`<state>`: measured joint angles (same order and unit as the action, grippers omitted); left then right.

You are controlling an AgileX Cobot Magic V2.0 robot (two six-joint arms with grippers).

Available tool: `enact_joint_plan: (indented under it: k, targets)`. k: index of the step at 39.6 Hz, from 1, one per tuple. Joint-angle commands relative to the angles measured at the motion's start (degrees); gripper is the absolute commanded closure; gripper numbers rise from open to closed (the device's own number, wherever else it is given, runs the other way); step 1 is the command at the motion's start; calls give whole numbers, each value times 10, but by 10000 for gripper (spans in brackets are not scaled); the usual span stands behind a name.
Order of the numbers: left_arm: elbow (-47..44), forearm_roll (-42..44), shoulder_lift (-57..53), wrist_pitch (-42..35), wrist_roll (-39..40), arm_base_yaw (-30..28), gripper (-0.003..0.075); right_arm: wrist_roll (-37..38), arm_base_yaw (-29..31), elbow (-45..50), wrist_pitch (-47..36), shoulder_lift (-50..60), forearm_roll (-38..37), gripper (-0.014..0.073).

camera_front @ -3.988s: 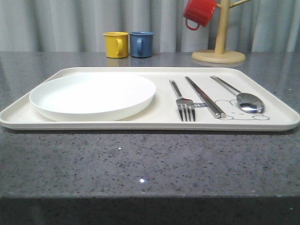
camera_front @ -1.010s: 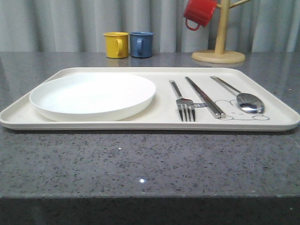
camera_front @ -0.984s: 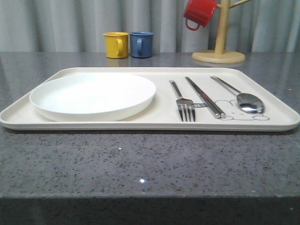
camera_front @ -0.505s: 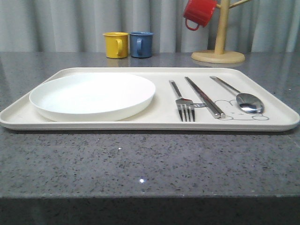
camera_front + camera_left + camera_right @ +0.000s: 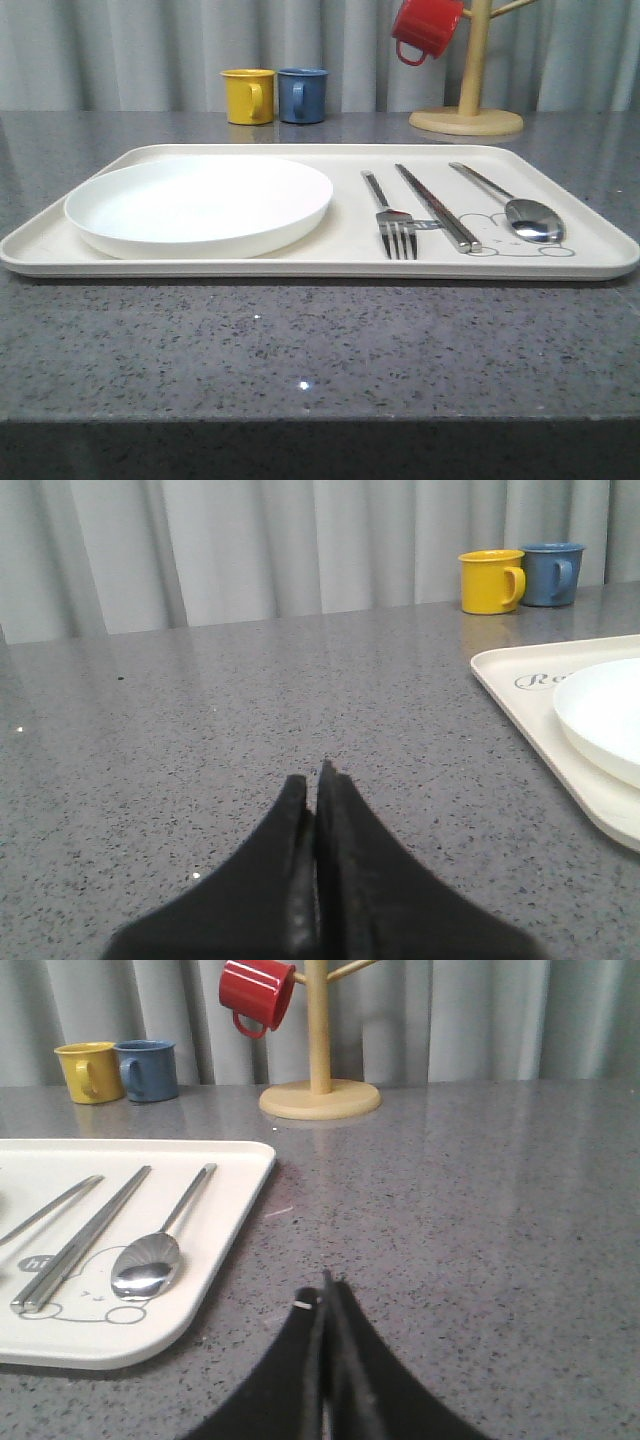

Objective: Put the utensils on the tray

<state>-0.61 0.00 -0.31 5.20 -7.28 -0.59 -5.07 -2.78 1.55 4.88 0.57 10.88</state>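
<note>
The grey speckled table (image 5: 300, 350) carries everything before me; on it lies the tray (image 5: 330, 268), a large cream rectangle with rounded corners and a low rim, set lengthwise across the front view; its left half bears the round white plate (image 5: 200, 205), resting flat inside the rim. Behind the tray, on my right, stands the wooden mug tree (image 5: 467, 100) on a round base, with a red mug (image 5: 425, 27) hanging from a branch; behind the tray, toward the left, a yellow mug (image 5: 247, 95) and a blue mug (image 5: 302, 94) stand upright, just beside each other. The utensils occupy the right half of the tray, all flat and roughly parallel, apart from the plate: the chopsticks (image 5: 436, 205) lie as a pair in the middle; the fork (image 5: 390, 215) lies to their left, tines toward me; the spoon (image 5: 520, 208) lies to their right, bowl toward me, over the drawn bunny outline. My left gripper (image 5: 316, 780) hangs above bare table beside the tray's left end; its fingers are pressed together, holding nothing. My right gripper (image 5: 326, 1295) hangs above bare table beside the tray's right end, near the spoon; its fingers are likewise closed together on nothing.
</note>
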Motion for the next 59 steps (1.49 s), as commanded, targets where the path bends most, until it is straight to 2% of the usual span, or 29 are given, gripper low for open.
enact_joint_plan:
  k: [1, 21, 29, 36, 59]
  targets:
    - [2, -4, -13, -47, 2, 0, 738, -8, -3, -1, -53, 10, 3, 662]
    - [2, -4, -13, -47, 2, 0, 738, -6, -3, -1, -58, 10, -2, 662]
    - [2, -4, -13, -47, 2, 0, 738, 94, 1, -1, -59, 10, -89, 662]
    - [2, -4, -13, -47, 2, 0, 738, 94, 29, -1, -58, 10, -89, 662]
    - [2, -4, -13, -47, 2, 0, 738, 94, 29, -1, -83, 10, -96, 662]
